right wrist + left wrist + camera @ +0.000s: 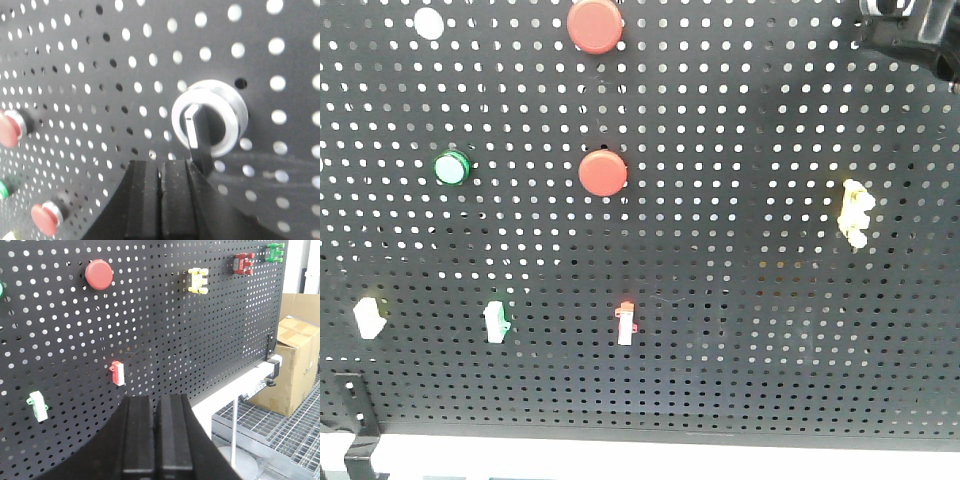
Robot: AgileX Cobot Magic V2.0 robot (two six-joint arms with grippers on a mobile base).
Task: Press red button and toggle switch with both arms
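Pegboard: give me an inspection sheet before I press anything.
Surface: black pegboard, upright.
Job's things: upper red button, lower red button, silver-ringed switch.
Clutter: green button, yellow switch.
Hands: left hand shut, short of the board; right hand shut, just below the silver-ringed switch in its own view.
Cables: nothing seen.
Surroundings: cardboard box, floor grating.

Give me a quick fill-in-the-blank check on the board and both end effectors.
1. Front view: the green button sits ___ of the lower red button.
2. The left end effector is ___.
3. The right end effector faces a rotary knob whose lever is ___.
Missing words: left; shut; black.
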